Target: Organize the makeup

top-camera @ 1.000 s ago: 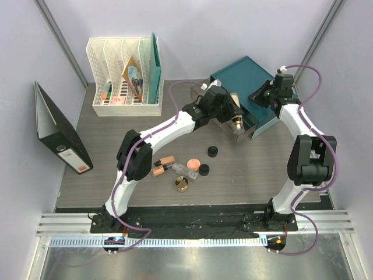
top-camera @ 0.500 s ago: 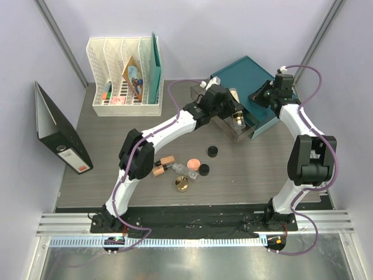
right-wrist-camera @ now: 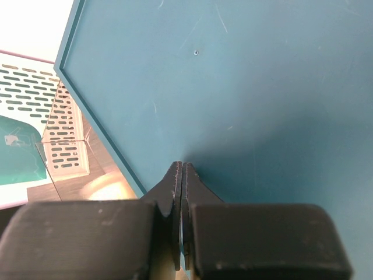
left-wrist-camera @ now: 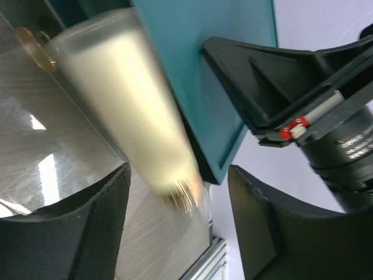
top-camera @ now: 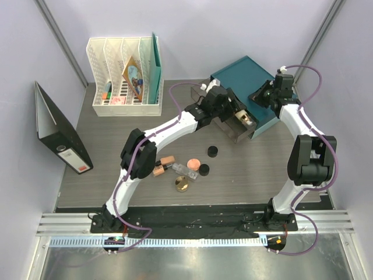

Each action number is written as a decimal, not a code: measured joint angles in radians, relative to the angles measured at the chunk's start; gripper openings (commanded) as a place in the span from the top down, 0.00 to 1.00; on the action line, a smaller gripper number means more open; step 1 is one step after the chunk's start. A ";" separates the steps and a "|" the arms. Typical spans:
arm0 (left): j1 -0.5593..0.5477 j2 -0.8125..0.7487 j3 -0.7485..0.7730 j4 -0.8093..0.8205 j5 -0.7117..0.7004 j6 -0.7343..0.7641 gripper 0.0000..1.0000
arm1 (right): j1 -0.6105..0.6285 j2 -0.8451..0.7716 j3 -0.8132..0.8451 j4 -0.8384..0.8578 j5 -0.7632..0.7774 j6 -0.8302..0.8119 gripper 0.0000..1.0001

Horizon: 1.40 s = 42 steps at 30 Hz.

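Beige gold-capped bottle: blurred, in the clear plastic drawer of the teal box. Left end effector: fingers apart above it. Right end effector: together, on the box top.

Spine label on the black binder: white sticker with a red patch at its lower end; print too small to read.
Card in the white file rack: coloured picture, no legible lettering.
Readable text overall: none in any view.
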 measured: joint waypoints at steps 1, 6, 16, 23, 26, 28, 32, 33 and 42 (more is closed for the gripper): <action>0.000 0.000 0.003 0.003 0.001 -0.001 0.29 | 0.000 0.000 0.000 0.000 0.000 0.000 0.99; 0.005 0.000 0.010 0.016 0.006 -0.008 0.29 | 0.000 0.000 0.000 0.000 -0.008 0.001 0.99; 0.029 -0.080 -0.049 -0.002 0.034 0.108 0.25 | 0.000 0.000 0.000 -0.002 -0.013 0.002 0.99; 0.036 -0.449 -0.272 -0.104 0.037 0.375 0.05 | 0.000 0.000 0.000 -0.002 -0.013 0.002 0.99; 0.036 -0.602 -0.347 -0.174 0.021 0.513 0.00 | 0.000 0.000 0.000 -0.002 -0.013 0.002 0.99; 0.036 -0.681 -0.414 -0.227 0.006 0.594 0.00 | 0.000 0.000 0.000 -0.002 -0.013 0.002 0.99; 0.036 -0.742 -0.563 -0.352 -0.027 0.694 0.00 | 0.000 0.000 0.000 -0.002 -0.013 0.002 0.99; 0.036 -0.742 -0.601 -0.388 -0.036 0.708 0.00 | 0.000 0.000 0.000 -0.002 -0.013 0.002 0.99; 0.036 -0.732 -0.744 -0.645 -0.240 0.749 0.00 | 0.000 0.000 -0.003 0.002 -0.014 0.002 0.99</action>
